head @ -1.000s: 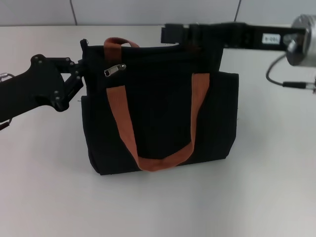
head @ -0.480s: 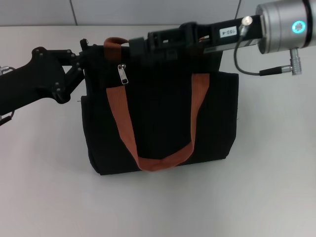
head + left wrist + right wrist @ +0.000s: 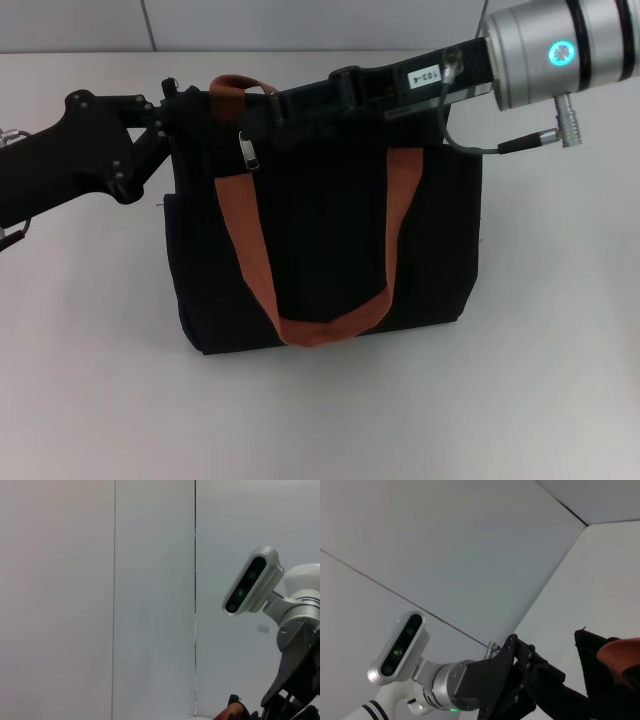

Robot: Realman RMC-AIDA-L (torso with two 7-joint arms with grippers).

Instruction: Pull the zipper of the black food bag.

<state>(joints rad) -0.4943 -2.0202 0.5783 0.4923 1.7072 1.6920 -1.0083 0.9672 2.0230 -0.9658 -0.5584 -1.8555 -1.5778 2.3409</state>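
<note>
Your right tool (image 3: pixel 262 118) hovers beside the zipper (image 3: pixel 246 151) at the black food bag (image 3: pixel 330 240)'s upper left; its grip is unclear. Left tool (image 3: pixel 172 105) braces the corner, unclear too. Miss the tab and you'll drag fabric.

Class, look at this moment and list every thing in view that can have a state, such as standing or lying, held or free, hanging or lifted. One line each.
Boxy black fabric food bag: standing upright on the white table.
Small silver metal zipper pull tab: hanging down near the bag's upper left corner.
Orange-brown webbing front strap: drooping in a loop over the bag's front.
Left gripper: at the bag's upper left corner.
Right gripper: reaching across the bag's top, next to the pull tab.
</note>
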